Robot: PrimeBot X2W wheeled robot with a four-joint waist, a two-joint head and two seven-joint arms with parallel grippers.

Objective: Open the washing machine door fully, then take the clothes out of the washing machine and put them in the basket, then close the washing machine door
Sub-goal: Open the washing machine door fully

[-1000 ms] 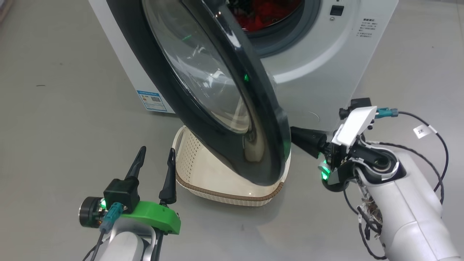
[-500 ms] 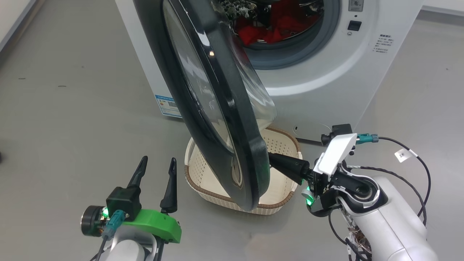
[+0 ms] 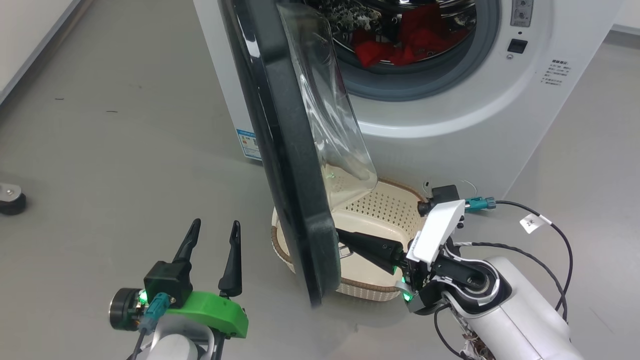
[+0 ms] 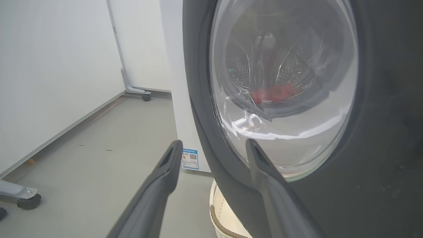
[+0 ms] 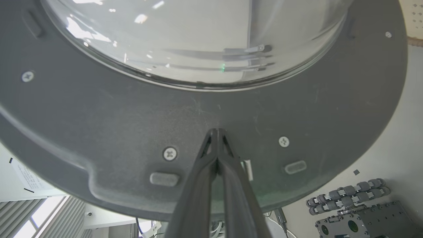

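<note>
- While the washing machine door (image 3: 295, 200) stands only part-way open, edge-on to the head view, its lower edge hangs over the basket (image 3: 387, 207). The basket sits on the floor (image 3: 125, 150) against the front of the washing machine (image 3: 450, 135).
- The right gripper (image 5: 216, 132) has its two fingers pressed together into a single point. That point touches the matt inner frame of the door just below the glass bowl (image 5: 198, 39), between two screws (image 5: 170, 153).
- The left gripper (image 3: 215, 225) is spread and holds nothing. It is near the door's glossy outer face and apart from it in the head view.
- The door looks rigid, so I judge that a steady push near its free edge will swing it. The dull frame should give better purchase than the slick, curved glass, where a closed tip would likely skid.
- The clothes (image 3: 425, 35) lie in a red heap low in the steel drum (image 3: 350, 17).
- They look soft, limp and light. A pinch on a raised fold near the drum's mouth seems the best hold, though trailing ends may snag on the grey seal (image 3: 400, 90).
</note>
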